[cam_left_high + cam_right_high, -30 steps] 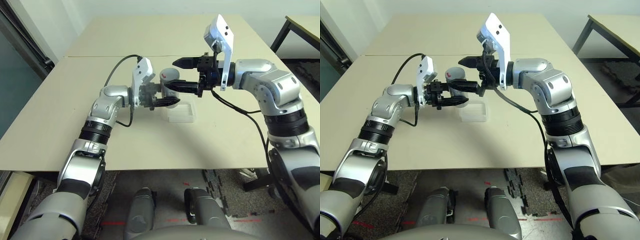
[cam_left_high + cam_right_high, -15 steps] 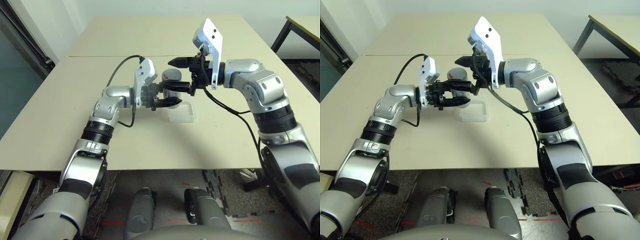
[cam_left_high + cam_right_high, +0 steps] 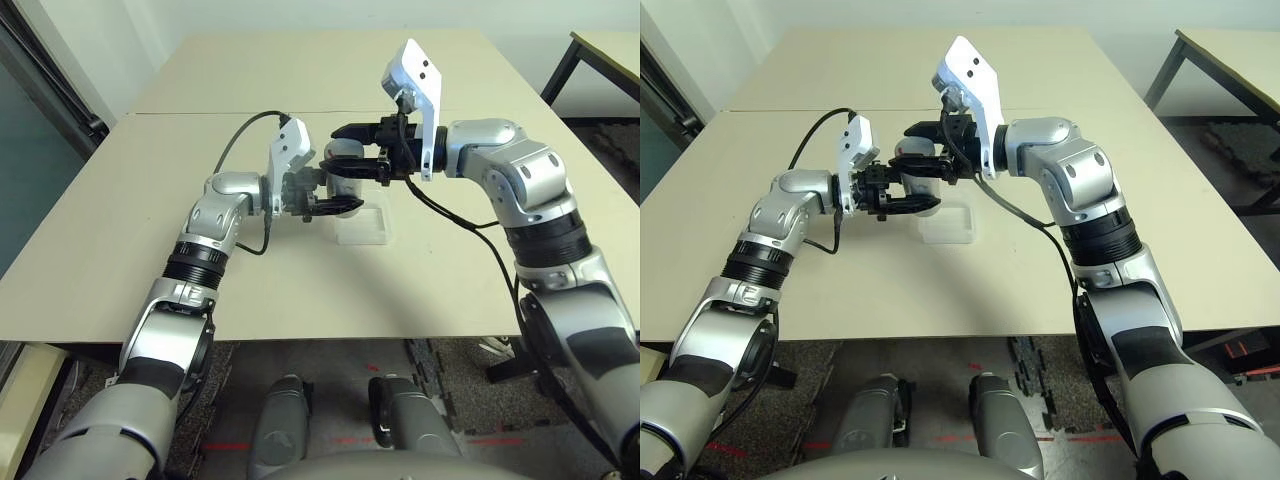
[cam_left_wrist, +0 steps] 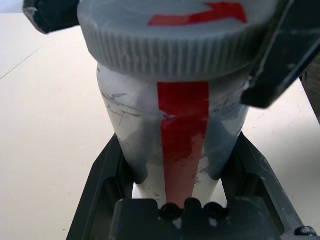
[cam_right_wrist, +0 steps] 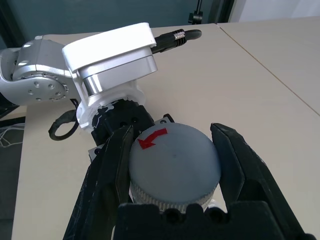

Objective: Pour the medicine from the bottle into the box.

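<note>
Left gripper [image 3: 335, 193] clamped the bottle [image 4: 175, 135] upright just beside the box [image 3: 362, 226]; right gripper [image 5: 172, 165] fingers straddled the bottle's cap [image 5: 174, 162], grip uncertain.

**Surroundings of the work area**

A beige table [image 3: 300, 290], crossed by a seam [image 3: 190, 113] where two tops meet. A second table with dark legs [image 3: 600, 55] at the far right. Dark floor mats [image 3: 455, 395] with red marks [image 3: 228, 446] below the near edge. A dark-framed panel [image 3: 35, 120] at the left.
</note>
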{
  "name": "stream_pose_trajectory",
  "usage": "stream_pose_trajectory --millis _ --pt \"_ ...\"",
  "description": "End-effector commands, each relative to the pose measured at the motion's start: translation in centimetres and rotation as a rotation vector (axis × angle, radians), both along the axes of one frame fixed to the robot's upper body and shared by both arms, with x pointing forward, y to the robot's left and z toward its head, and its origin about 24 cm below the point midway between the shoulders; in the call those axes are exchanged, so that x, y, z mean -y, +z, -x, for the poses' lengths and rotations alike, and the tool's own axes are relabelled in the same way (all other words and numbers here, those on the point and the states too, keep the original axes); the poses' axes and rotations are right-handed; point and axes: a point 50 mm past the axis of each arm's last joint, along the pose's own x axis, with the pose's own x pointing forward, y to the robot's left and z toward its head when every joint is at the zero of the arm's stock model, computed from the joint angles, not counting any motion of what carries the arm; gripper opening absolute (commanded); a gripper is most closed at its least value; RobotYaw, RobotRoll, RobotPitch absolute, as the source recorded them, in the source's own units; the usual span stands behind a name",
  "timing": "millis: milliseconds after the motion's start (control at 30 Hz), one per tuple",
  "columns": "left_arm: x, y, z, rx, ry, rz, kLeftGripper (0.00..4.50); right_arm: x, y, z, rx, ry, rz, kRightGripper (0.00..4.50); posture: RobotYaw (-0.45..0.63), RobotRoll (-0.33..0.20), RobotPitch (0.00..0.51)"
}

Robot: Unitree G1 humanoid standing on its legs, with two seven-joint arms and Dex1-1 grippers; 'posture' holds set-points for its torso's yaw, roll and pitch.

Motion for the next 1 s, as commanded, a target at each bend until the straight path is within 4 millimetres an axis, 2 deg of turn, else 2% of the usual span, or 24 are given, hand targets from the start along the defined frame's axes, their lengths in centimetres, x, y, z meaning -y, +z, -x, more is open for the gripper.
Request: stream_pose_trajectory --millis 33,667,833,1000 --pt "-0.2 -1.0 -0.1 -0.024 0.005 -0.052 2.54 0.2 2.2 0.2 0.045 0.003 -0.048 2.59 0.03 0.000 0.066" --pt "-0.5 -2.2 0.5 -0.054 0.027 -0.049 2.54 1.6 3.9 -2.9 0.096 -0.261 -0.156 2.59 0.05 0.000 0.082" --pt "-1.1 -2.0 -0.3 -0.040 0.137 -0.014 2.54 3.2 2.7 -4.3 0.092 -0.436 -0.185 2.59 0.05 0.000 0.084" --pt "-2.4 -1.3 -1.6 0.012 0.314 0.041 2.54 4.6 0.6 -5.2 0.084 -0.566 -0.196 2.59 0.06 0.000 0.086"
